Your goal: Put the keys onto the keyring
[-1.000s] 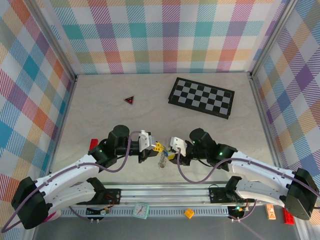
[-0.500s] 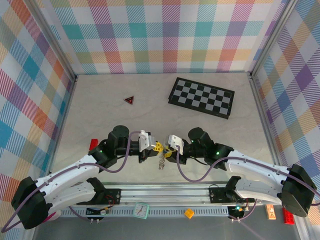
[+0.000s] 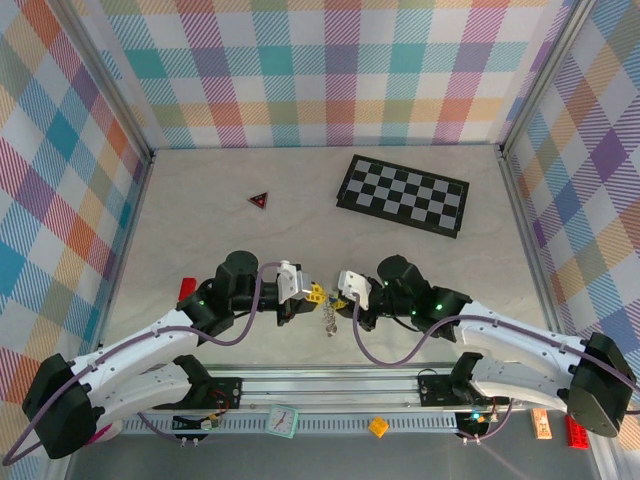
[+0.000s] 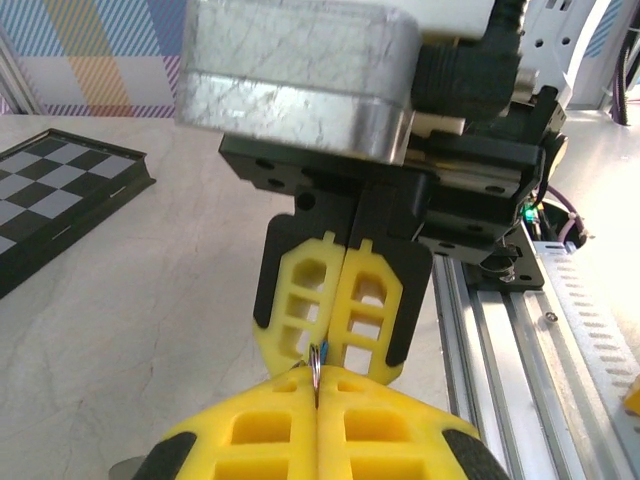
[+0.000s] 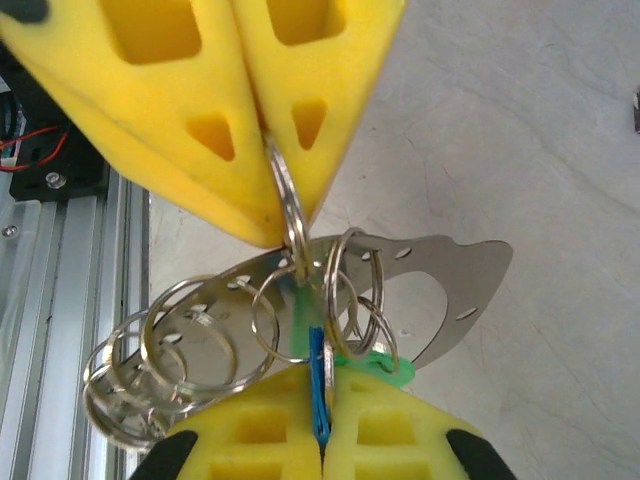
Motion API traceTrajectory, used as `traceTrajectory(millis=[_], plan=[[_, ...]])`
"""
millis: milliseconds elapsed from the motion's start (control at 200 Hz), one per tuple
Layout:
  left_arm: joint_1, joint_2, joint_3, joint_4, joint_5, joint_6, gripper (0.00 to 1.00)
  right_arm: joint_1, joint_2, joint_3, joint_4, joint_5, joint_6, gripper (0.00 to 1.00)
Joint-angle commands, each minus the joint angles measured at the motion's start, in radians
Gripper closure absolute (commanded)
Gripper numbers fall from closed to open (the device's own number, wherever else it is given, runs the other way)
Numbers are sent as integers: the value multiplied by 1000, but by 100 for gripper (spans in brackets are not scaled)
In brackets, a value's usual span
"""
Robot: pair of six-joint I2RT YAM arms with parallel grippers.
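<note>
Left pincer [image 4: 316,392] pressed closed on a ring of the silvery chain-link metal keyring [image 5: 288,215], just near-side of the black-and-grey checkered board [image 3: 403,195]. Right pincer [image 5: 320,420] squeezed closed on the small blue-headed key [image 5: 318,385]. Small green-headed key [image 5: 378,364] seems already hanging on; blue looks left to thread.

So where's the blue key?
Right wrist view: the blue key is pinched in the right end effector, beside the green key, below the keyring held by the left end effector.

R wrist cam: blue key [image 5: 318,385] mostly buried betw right gripper [image 5: 320,445] pads, themselves cut off at btm edge; green key [image 5: 378,367] just beyond them, half behind keyring [image 5: 115,405] loops. Keyring's top loop vanishes inside left gripper [image 5: 285,220].
</note>
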Motion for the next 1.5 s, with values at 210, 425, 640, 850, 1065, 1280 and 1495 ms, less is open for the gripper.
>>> traceTrajectory(millis=[210, 425, 640, 850, 1065, 1280, 1495], plan=[[-13, 7, 54, -93, -28, 71, 100, 6, -44, 96, -128, 64, -49, 100], [-12, 28, 65, -102, -31, 69, 82, 7, -37, 140, -142, 52, -51, 100], [-12, -6, 44, -61, -71, 42, 68, 6, -46, 181, -205, 93, -73, 100], [-13, -121, -33, 33, -386, -36, 67, 7, -22, 214, -233, 106, -96, 100], [-8, -257, -55, -11, -989, -83, 59, 29, 159, 331, -72, -46, -49, 100], [31, -413, -73, -23, -1388, -183, 46, 60, 371, 433, 128, -104, 3, 100], [98, -483, -129, -68, -1375, -271, 41, 19, 462, 391, 77, -22, -47, 100]])
